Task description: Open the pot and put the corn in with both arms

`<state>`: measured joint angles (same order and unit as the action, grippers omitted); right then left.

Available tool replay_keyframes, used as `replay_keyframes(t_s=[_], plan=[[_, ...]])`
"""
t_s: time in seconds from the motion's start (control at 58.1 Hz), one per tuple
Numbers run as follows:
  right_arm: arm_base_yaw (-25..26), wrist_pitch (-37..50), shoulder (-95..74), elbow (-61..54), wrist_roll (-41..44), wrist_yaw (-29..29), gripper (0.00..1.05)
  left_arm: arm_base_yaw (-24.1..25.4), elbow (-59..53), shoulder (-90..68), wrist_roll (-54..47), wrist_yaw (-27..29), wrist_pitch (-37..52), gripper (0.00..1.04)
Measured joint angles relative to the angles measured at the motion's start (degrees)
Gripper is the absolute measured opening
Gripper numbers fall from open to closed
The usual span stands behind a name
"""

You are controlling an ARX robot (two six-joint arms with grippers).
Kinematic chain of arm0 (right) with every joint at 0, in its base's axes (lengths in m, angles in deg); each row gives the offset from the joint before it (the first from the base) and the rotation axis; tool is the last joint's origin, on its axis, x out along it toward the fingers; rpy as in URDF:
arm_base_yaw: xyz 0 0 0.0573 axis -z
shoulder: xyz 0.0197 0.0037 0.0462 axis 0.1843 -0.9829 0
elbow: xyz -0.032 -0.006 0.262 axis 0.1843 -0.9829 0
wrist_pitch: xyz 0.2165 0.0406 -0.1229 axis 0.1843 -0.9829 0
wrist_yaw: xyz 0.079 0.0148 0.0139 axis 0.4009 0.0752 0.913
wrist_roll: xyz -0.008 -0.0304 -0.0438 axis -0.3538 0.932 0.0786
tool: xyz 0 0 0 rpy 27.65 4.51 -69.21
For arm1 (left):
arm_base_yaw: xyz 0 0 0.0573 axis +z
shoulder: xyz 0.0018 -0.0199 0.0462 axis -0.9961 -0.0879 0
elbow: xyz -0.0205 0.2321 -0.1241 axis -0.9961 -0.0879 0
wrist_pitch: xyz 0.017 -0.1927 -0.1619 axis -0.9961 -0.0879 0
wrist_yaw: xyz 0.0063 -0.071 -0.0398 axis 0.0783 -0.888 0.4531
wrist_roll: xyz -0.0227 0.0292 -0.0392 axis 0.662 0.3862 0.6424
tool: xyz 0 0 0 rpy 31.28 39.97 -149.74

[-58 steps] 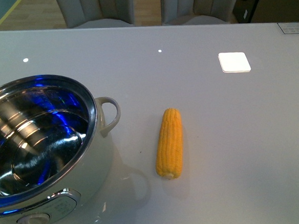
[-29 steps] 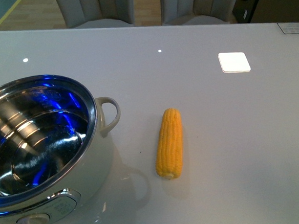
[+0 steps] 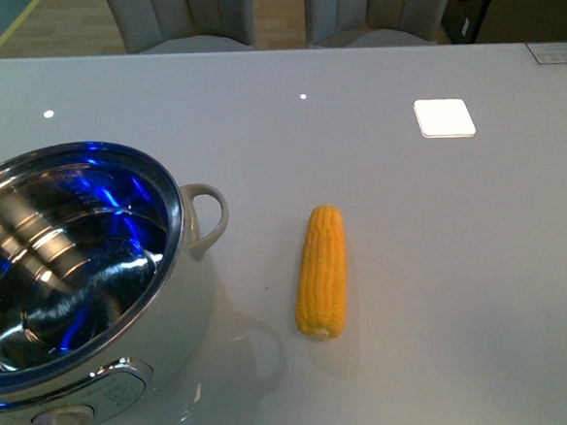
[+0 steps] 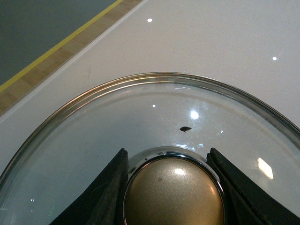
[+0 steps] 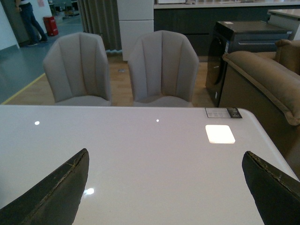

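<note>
In the lower left of the front view the pot (image 3: 180, 327) stands uncovered, its steel bowl bare and empty, its loop handle (image 3: 223, 215) turned toward the middle of the frame. Right of it, near the centre, the corn (image 3: 322, 271) lies flat on the table (image 3: 445, 289), well apart from the pot, one end pointing up the frame and the other down. That placement probably suits a grasp across its width from above. Farther right, toward the upper right, sits a bright white square (image 3: 444, 118) (a pad or a reflection, hard to say). Neither arm shows in this view. In the left wrist view the left gripper (image 4: 168, 161) is clamped on the glass lid (image 4: 154, 112) by its gold knob (image 4: 173, 197), a black finger (image 4: 110, 192) pressed to each side. It seems to hold the lid aside so the pot's mouth stays free, though whether the lid rests on the table or hangs above it cannot be told. In the right wrist view the right gripper (image 5: 166, 187) is spread wide with nothing between its fingers (image 5: 56, 194), looking across bare tabletop toward two chairs (image 5: 77, 65) at the top of the frame. The corn is not in its sight. Opening looks done, and fetching the corn falls to the free right arm.
</note>
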<state>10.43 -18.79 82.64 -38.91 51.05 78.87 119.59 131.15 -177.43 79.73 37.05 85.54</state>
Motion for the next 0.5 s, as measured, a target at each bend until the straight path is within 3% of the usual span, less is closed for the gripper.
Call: replay_keyframes(t_s=[0.034,0.189,0.293,0.499], plan=[[0.0,0.0,0.0,0.0,0.0,0.0,0.96,0.0,0.0,0.0,0.1,0.0,0.1,0.47],[0.0,0.0,0.0,0.0,0.0,0.0,0.96,-0.4,-0.8,1.4,0.5,0.4,0.6,0.83],[0.0,0.0,0.0,0.0,0.0,0.0,0.96,-0.5,-2.3,4.2,1.0,0.3,0.2,0.99],[0.0,0.0,0.0,0.0,0.0,0.0,0.96,0.9,-5.9,14.3,3.0,-0.6,-3.0,0.98]])
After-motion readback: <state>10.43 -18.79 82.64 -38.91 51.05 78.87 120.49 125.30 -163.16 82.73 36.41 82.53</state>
